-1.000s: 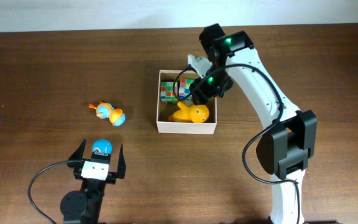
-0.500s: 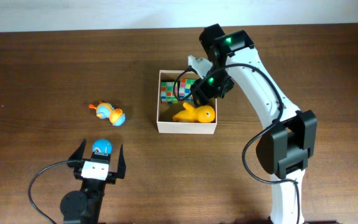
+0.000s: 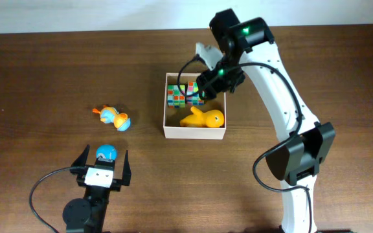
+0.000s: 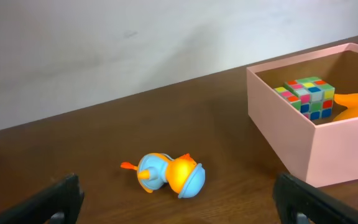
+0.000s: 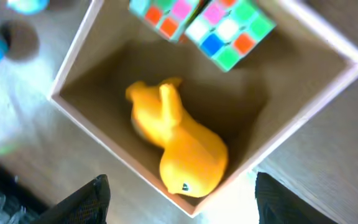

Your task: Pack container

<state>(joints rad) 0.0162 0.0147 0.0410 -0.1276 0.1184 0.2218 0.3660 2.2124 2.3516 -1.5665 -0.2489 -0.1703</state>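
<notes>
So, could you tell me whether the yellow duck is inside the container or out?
Inside: the duck lies on the container's floor beside the cube.

A dark brown wood-grain table (image 3: 37,71) meets a plain off-white wall (image 4: 104,37) along its far edge; lighting is even.

- My right arm (image 3: 278,81): white links, black joints, two green lights (image 3: 243,29), looping black cable (image 3: 188,70).
- My left gripper (image 3: 103,156): black fingers (image 3: 81,159), white plate (image 3: 100,173) behind, black base, trailing black cable.
</notes>
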